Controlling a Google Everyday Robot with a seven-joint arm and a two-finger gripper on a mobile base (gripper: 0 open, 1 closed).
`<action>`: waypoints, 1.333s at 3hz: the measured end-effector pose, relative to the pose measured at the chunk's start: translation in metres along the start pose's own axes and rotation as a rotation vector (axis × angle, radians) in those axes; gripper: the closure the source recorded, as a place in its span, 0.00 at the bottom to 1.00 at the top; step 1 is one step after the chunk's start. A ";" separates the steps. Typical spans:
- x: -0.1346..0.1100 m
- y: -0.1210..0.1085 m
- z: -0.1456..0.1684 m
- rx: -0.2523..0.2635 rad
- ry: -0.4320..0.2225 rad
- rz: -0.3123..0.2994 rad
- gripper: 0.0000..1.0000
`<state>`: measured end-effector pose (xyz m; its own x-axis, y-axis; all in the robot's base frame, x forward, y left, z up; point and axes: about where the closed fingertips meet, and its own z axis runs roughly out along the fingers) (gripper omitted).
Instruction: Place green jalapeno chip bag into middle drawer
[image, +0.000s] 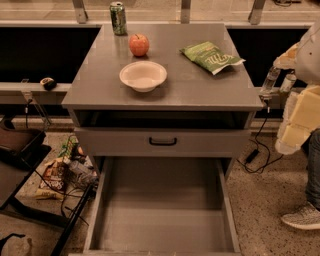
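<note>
The green jalapeno chip bag (211, 56) lies flat on the grey cabinet top (200, 87), at its back right. The middle drawer (160, 220) is pulled far out below, its bare grey floor in plain view with nothing in it. My gripper (276, 88) hangs off the right edge of the cabinet top, well above its level and to the front right of the bag, apart from it. Its two fingers (269, 81) point down, stand apart and hold nothing.
A white bowl (143, 75), a red apple (139, 44) and a green soda can (118, 18) stand on the cabinet top. A shut drawer front with a black handle (162, 141) is above the open drawer. A person's leg and shoe (301, 217) are at the right. Cables and clutter (60, 172) are on the floor at the left.
</note>
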<state>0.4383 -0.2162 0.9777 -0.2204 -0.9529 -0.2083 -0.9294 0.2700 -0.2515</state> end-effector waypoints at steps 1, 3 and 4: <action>0.000 0.000 0.000 0.000 0.000 0.000 0.00; -0.012 -0.051 0.071 0.021 -0.145 0.108 0.00; -0.023 -0.103 0.112 0.053 -0.245 0.240 0.00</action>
<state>0.5721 -0.2061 0.9027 -0.3474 -0.8017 -0.4864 -0.8416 0.4954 -0.2153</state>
